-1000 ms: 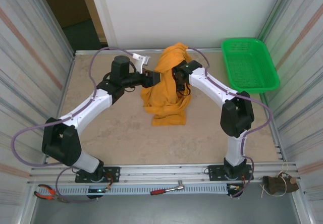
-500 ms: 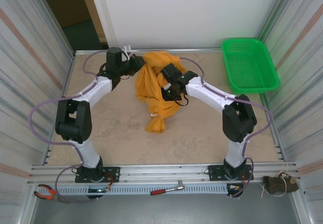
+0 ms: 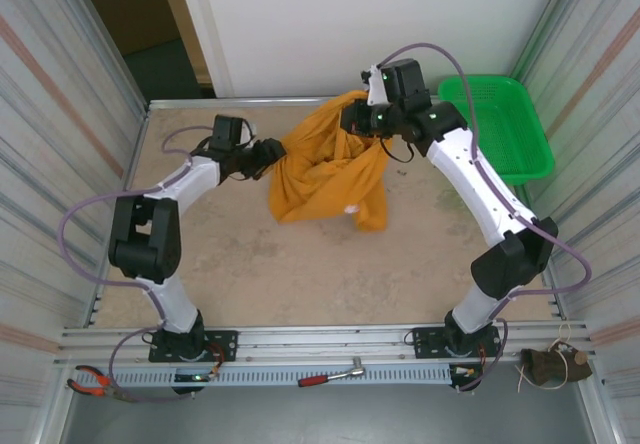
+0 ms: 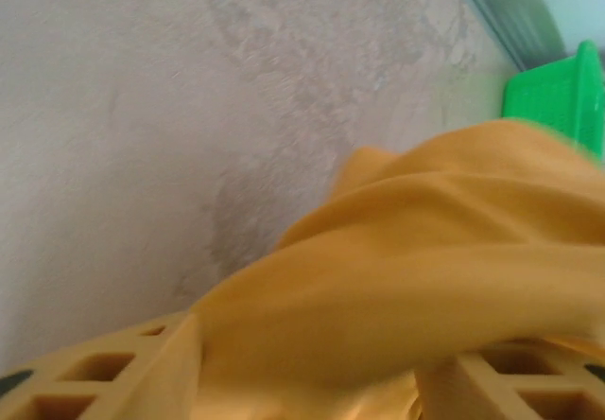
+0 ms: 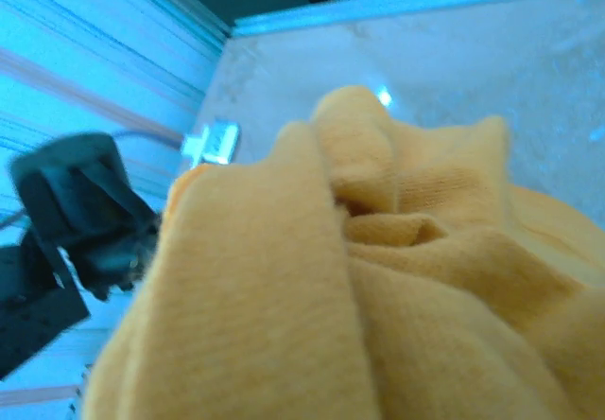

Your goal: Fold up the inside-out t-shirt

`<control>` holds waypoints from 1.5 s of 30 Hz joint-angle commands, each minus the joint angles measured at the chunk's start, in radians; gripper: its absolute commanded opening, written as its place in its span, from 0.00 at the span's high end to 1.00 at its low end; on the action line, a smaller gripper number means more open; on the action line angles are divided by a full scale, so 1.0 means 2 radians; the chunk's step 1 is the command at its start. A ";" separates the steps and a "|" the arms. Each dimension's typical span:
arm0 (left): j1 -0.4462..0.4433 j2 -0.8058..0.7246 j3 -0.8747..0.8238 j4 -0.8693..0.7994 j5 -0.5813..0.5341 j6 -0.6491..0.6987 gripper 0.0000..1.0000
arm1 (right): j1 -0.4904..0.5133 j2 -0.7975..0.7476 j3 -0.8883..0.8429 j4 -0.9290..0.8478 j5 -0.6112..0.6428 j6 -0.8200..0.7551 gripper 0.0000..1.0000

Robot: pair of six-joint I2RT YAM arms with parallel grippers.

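Right now the folding has hardly begun. On the left, the left gripper [image 3: 272,154] is low over the table [image 3: 230,264] and is open at one edge of the t-shirt [image 3: 330,174]. In the left wrist view the orange cloth is loose between its two fingers.

In the middle, the t-shirt hangs in the air between the two arms like a little hammock. Its bottom part droops toward the table. It is bunched and wrinkly, with no flat part and no neat fold. I cannot tell from these pictures if it is inside out or the right way round.

On the right, the right gripper [image 3: 358,119] is up higher, near the back of the table. Cloth covers its fingers, but the shirt hangs from it, so it looks closed on the other edge.

What is left, I think, is nearly all of it: spread the shirt flat, then fold it.

A green basket [image 3: 495,129] sits just behind the right arm, so a wide swing could bump it. Red pliers [image 3: 90,382] and a wrench [image 3: 335,374] lie on the front rail, well out of the way.
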 commanded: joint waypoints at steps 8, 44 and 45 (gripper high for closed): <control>-0.077 -0.200 -0.034 0.016 -0.095 0.124 0.11 | -0.006 0.001 0.041 0.041 -0.052 0.046 1.00; -0.059 0.082 0.082 0.286 0.091 -0.038 0.66 | -0.054 -0.150 -0.181 0.192 -0.277 0.098 1.00; -0.058 0.065 0.056 0.309 0.095 -0.036 0.59 | -0.061 -0.147 -0.187 0.195 -0.281 0.098 1.00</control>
